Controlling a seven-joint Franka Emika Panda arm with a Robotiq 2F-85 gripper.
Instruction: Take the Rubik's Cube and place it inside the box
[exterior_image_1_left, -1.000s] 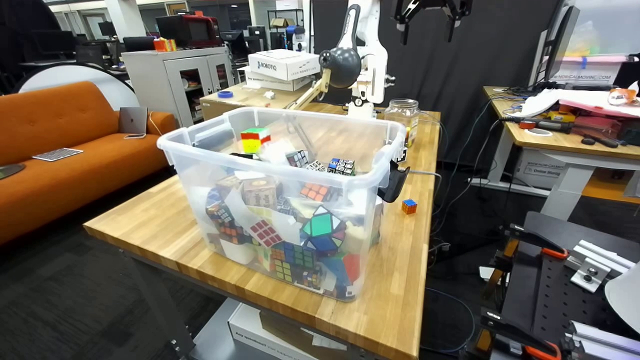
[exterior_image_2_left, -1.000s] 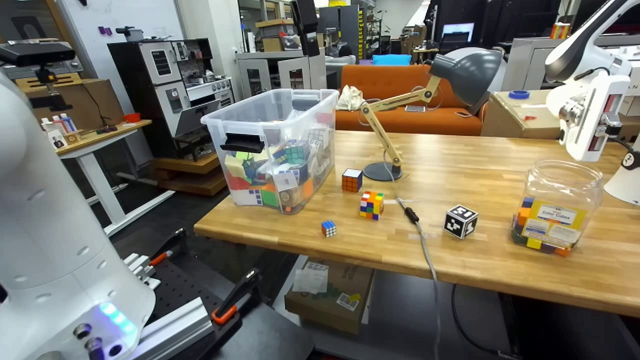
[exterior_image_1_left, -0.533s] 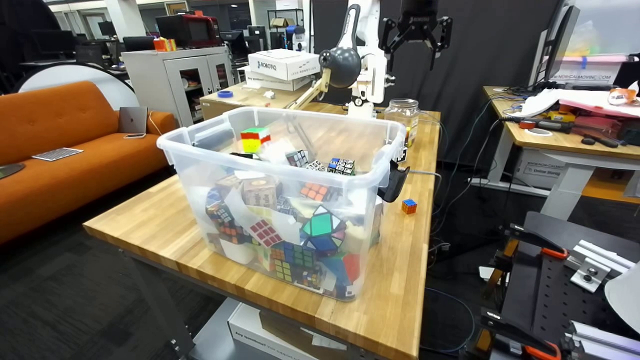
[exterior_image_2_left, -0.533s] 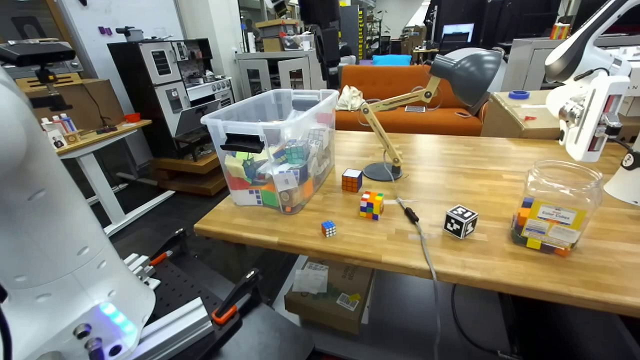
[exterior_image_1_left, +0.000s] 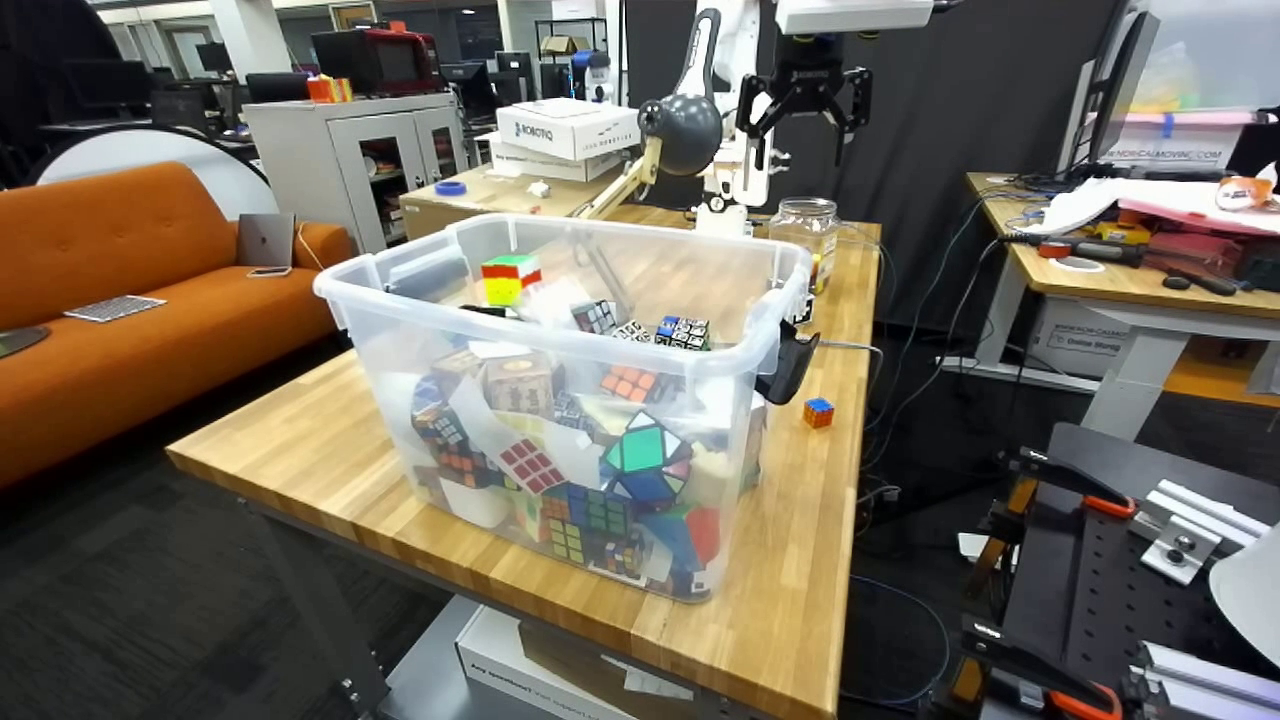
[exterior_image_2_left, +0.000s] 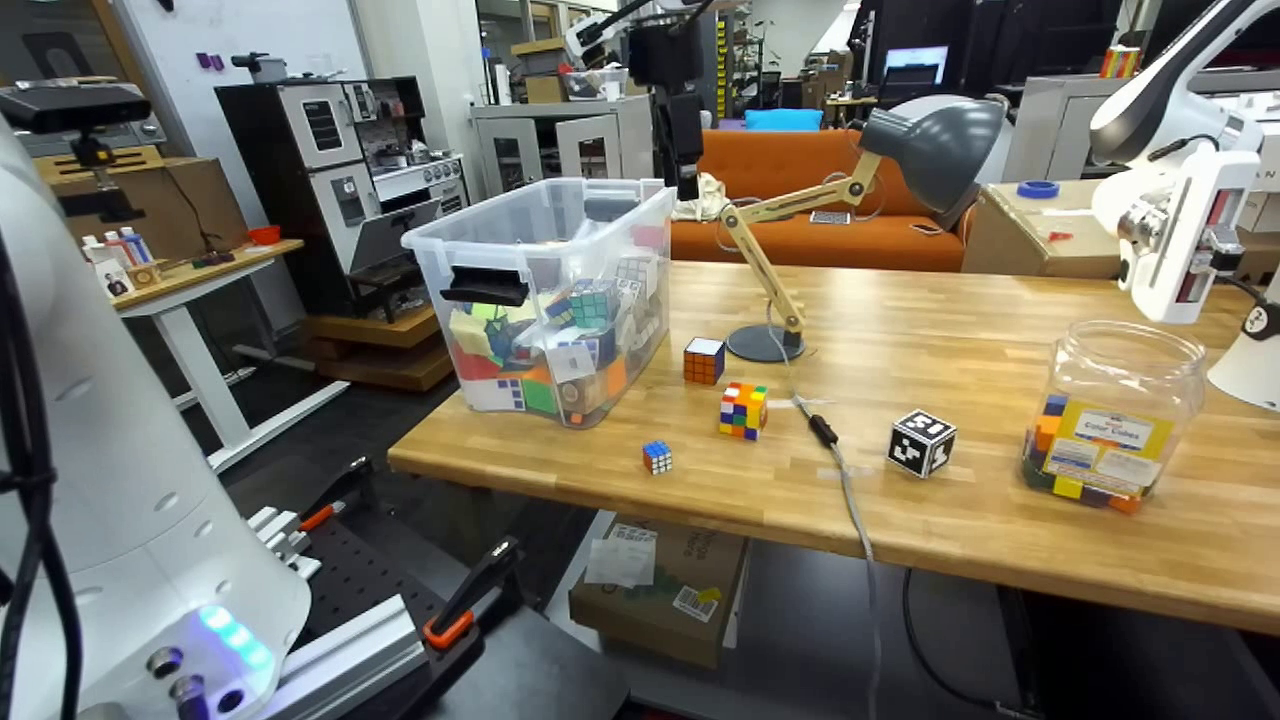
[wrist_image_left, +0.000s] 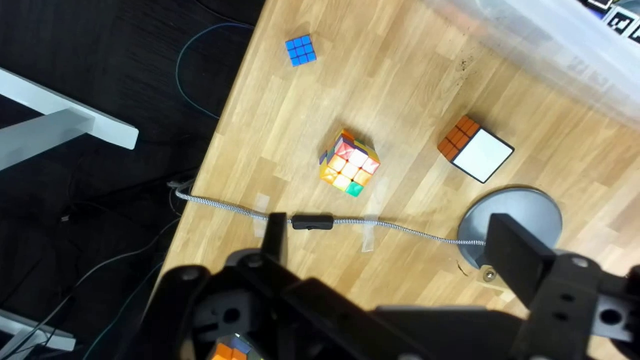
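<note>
Several Rubik's Cubes stand on the wooden table: a small blue-topped cube (exterior_image_2_left: 657, 457), also in the wrist view (wrist_image_left: 301, 50); a mixed-colour cube (exterior_image_2_left: 743, 411), also in the wrist view (wrist_image_left: 350, 165); and an orange-sided, white-topped cube (exterior_image_2_left: 704, 361), also in the wrist view (wrist_image_left: 482, 155). The box (exterior_image_1_left: 545, 338) is a large see-through tub holding several puzzle cubes; it also shows in an exterior view (exterior_image_2_left: 465, 255). My gripper (exterior_image_1_left: 798, 160) is open and empty, high above the table. In the wrist view its fingers (wrist_image_left: 387, 220) are wide apart, with the cubes beyond the fingertips.
A desk lamp (exterior_image_2_left: 765, 270) stands behind the cubes; its round base (wrist_image_left: 510, 215) is near one finger. Its cord with a black switch (exterior_image_2_left: 823, 430) crosses the table. A black-and-white marker cube (exterior_image_2_left: 922, 442) and a clear jar (exterior_image_2_left: 1115, 440) stand to the right.
My gripper has come down from above. It has shifted left in an exterior view and right in an exterior view from elsewhere. The fingers stay open. The cubes and box have not moved.
</note>
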